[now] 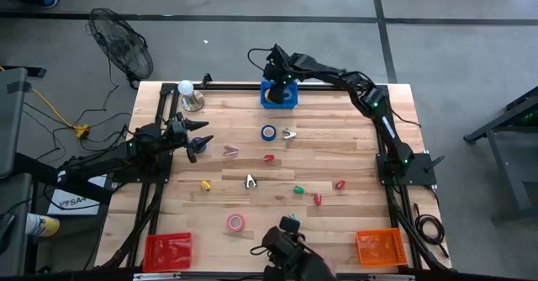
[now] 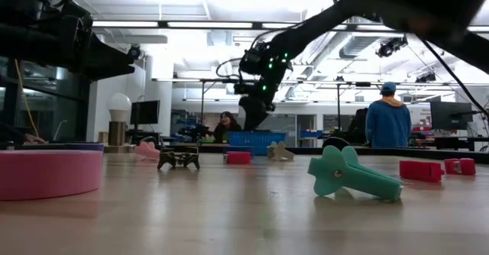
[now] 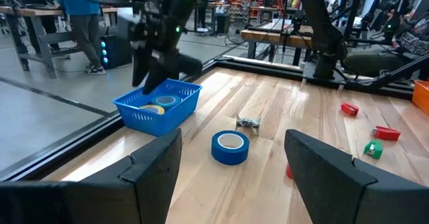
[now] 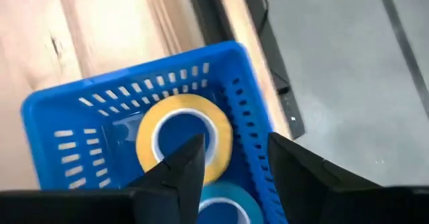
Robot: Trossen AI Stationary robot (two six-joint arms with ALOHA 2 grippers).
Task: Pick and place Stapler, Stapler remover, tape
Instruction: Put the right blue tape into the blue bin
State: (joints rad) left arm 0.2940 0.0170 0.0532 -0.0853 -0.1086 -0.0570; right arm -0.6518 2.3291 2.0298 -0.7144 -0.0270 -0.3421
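- right gripper (image 4: 231, 174) above the blue basket (image 1: 278, 95) at the far edge of the counter (image 1: 336, 159), fingers parted, nothing between them
- yellow tape roll (image 4: 184, 138) lies flat in the basket right under that gripper; a blue tape roll (image 4: 224, 207) lies next to it in the same basket, partly hidden by the fingers
- left wrist view shows the same basket (image 3: 161, 104) with the yellow roll (image 3: 151, 109) and a blue roll (image 3: 165, 100) inside
- second blue tape roll (image 1: 268, 132) flat on the counter, near the basket, just beside a small pale metal piece (image 1: 289, 133)
- pinkish-red tape roll (image 1: 235, 223) flat on the counter near the front edge, well apart from the basket; large at left in the low view (image 2: 47, 172)
- left gripper (image 1: 200, 138) at the left side of the counter, fingers wide apart, empty, pointing toward the middle
- small clips scattered mid-counter: pink one (image 1: 231, 151), red one (image 1: 269, 157), yellow one (image 1: 206, 185), green one (image 1: 298, 190), red ones (image 1: 340, 184) and (image 1: 318, 199), a black-and-silver one (image 1: 250, 181)
- red tray (image 1: 167, 251) at front left corner, orange tray (image 1: 379, 247) at front right corner
- light bulb on a stand (image 1: 188, 93) at the far left of the counter
- low view: two people (image 2: 386, 121) in the room behind the counter
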